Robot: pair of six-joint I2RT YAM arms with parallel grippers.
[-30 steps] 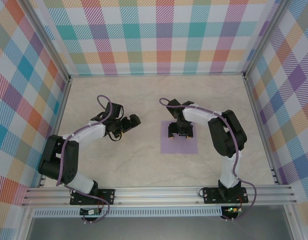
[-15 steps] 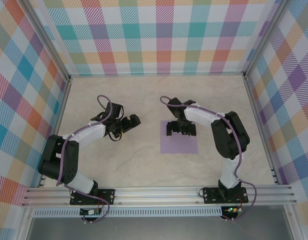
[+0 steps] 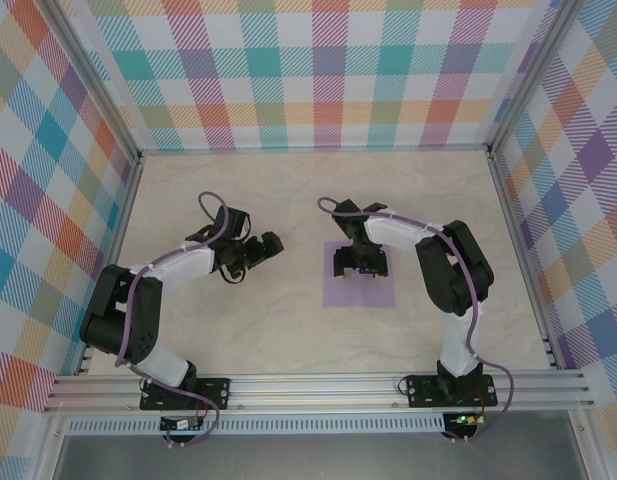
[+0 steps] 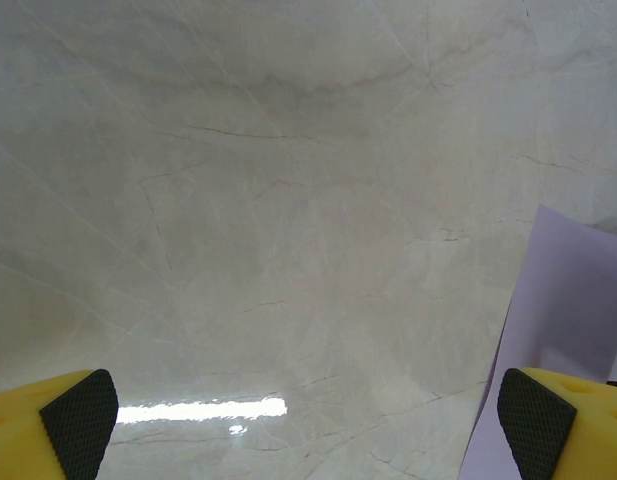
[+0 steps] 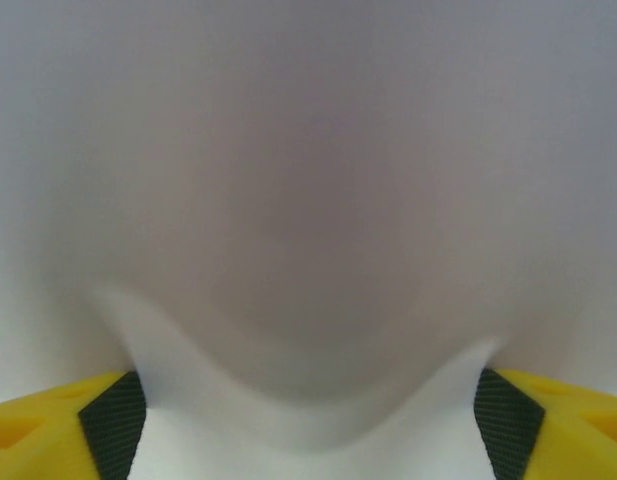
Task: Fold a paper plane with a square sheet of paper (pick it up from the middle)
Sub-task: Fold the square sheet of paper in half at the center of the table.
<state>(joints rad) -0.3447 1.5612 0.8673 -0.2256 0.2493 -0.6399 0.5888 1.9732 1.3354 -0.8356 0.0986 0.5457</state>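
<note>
right wrist — right gripper [image 5: 308,420] spread wide over paper sheet [image 5: 308,150]; left gripper [image 4: 308,420] fully spread

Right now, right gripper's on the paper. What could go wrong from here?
1. In the right wrist view the square sheet of paper looks humped between the right gripper's wide-open fingers; closing may pinch a stray wrinkle, not a clean fold.
2. The sheet lies loose on the smooth table; finger pressure could slide it.
3. The left gripper hovers open beside it, not holding it down.
</note>
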